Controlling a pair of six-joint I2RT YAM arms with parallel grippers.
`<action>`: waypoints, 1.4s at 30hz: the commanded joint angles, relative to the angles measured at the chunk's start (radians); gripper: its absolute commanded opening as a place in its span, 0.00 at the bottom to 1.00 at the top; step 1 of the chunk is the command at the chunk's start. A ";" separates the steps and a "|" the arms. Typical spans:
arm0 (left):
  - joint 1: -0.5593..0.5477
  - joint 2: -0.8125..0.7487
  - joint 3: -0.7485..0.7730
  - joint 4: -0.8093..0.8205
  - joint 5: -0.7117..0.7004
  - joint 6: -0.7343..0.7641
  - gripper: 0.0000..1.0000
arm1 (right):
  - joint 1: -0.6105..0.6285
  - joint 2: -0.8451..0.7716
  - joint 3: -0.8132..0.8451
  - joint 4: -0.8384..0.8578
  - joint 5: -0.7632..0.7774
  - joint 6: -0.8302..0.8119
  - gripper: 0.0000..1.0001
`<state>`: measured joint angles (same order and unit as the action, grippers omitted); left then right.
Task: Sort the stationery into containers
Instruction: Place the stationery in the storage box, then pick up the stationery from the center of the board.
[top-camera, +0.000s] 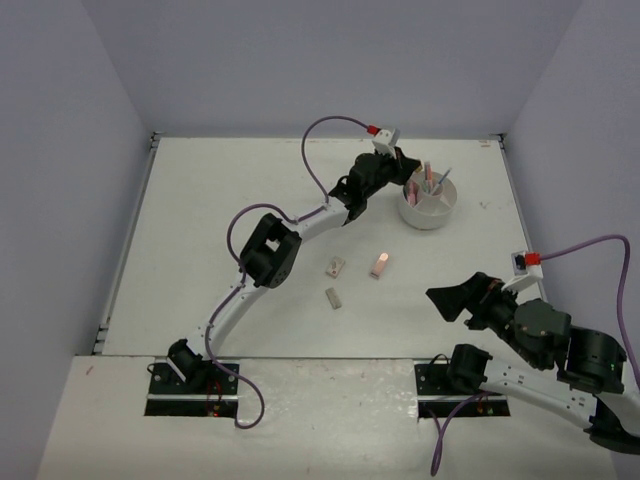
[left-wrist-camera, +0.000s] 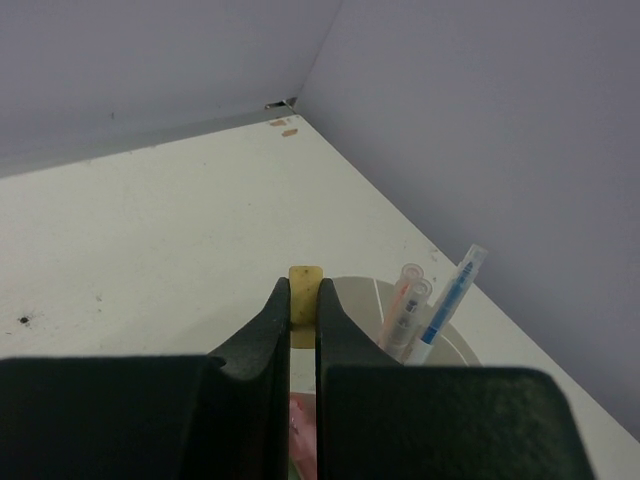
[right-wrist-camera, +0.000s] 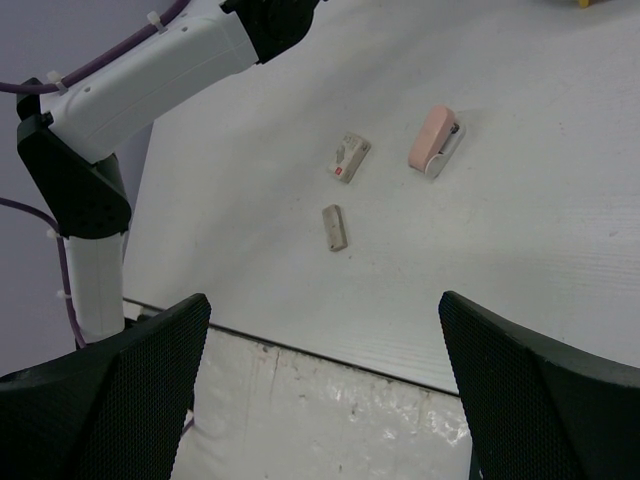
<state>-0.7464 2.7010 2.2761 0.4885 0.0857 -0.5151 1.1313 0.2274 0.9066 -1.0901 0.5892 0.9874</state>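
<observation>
Top external view: one pink stapler (top-camera: 380, 264) and two tan blocks (top-camera: 335, 266) lie on the table (top-camera: 200, 250); three pens (left-wrist-camera: 420, 310) stand in one tub (top-camera: 428, 218). Left end effector (left-wrist-camera: 303, 300), crowding the tub's rim, clamps one yellow block (left-wrist-camera: 305, 285); right end effector (top-camera: 447, 300) gapes apart.

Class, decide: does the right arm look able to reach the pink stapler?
Probably yes: the open right gripper faces the pink stapler, with only bare white table between them.

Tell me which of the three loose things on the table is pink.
The rightmost one, nearest the white tub. The tan block and the red-marked block left of it are not pink.
</observation>
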 joint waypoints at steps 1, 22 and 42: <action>0.006 -0.001 0.037 0.019 0.057 -0.026 0.03 | 0.001 0.037 -0.002 0.019 0.023 0.009 0.99; 0.015 -0.042 0.022 -0.063 0.072 -0.028 0.54 | 0.001 0.053 -0.003 0.032 0.014 0.010 0.99; 0.161 -0.656 -0.399 -0.493 -0.282 -0.079 1.00 | -0.001 0.473 -0.031 0.226 -0.004 -0.096 0.99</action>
<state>-0.6514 2.2571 2.0001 0.1588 -0.0848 -0.5833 1.1313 0.5269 0.8854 -0.9480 0.5635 0.8918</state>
